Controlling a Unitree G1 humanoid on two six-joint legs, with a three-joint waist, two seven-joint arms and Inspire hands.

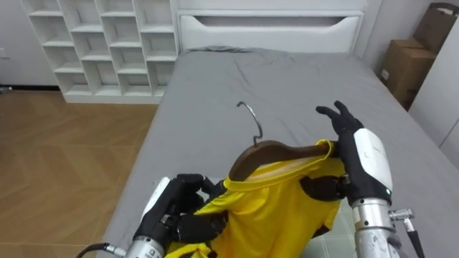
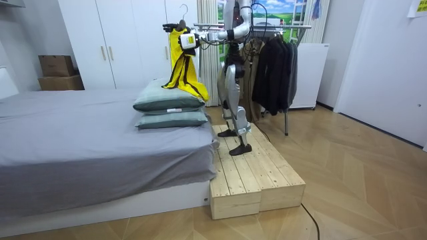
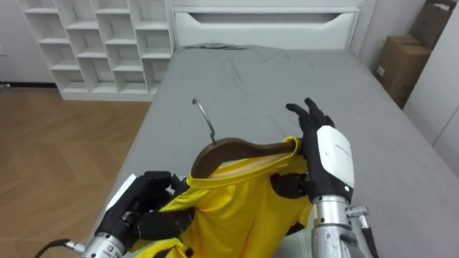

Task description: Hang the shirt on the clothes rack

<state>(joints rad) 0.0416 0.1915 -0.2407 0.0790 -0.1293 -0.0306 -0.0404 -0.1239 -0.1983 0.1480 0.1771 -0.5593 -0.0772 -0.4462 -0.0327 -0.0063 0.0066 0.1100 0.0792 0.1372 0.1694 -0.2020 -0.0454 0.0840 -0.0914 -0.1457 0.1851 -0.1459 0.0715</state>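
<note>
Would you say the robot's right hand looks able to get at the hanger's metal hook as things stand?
Probably yes: the hook stands bare above the yellow shirt, nothing lies between it and the right hand, though that hand seems busy steadying the hanger.

Glossy wood hanger (image 1: 276, 152), shiny cloth shirt (image 1: 276, 204).

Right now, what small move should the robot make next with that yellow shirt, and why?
Probably the left hand, which grips the yellow shirt, should draw the cloth up over the bare wooden end of the hanger. That end shows uncovered, while the right hand steadies the side the collar covers. The rack stands behind the robot.
</note>
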